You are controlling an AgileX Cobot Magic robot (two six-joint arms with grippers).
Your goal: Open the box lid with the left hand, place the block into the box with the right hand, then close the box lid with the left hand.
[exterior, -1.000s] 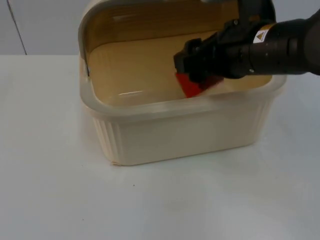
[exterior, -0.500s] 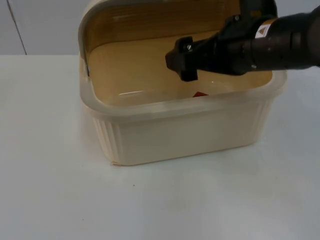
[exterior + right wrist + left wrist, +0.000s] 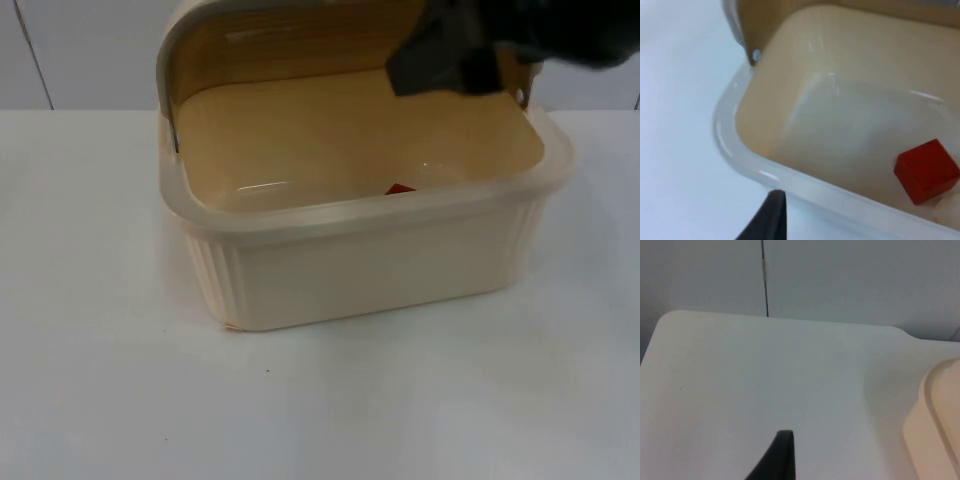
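Box (image 3: 370, 265) is seen on the white desk (image 3: 100, 380), lid (image 3: 290, 45) stood up at the 12 o'clock side, so step one is judged done

Red block (image 3: 926, 171) is seen lying on the box floor, free of any grip; from the top view just a sliver of it (image 3: 400, 188) is visible over the near rim, at roughly 5 o'clock of the interior. Step two is judged done as well

Right hand (image 3: 450, 60) is seen as a dark blur above the box's 1 o'clock corner, over the rim and lid edge, clear of the block. Nothing is held in it as far as can be seen, since the block sits alone in the box; whether its fingers are spread or closed cannot be told

Left hand (image 3: 777, 460) is pointed at bare desk, with the box's rounded rim (image 3: 935, 420) just off to one side. It is not touching the box or lid. Grip state cannot be told from the single fingertip seen

Left to do, as judged: the lid is to be swung down and shut by the left hand. The right arm would need to be out of the lid's path first, since it sits right by the lid edge
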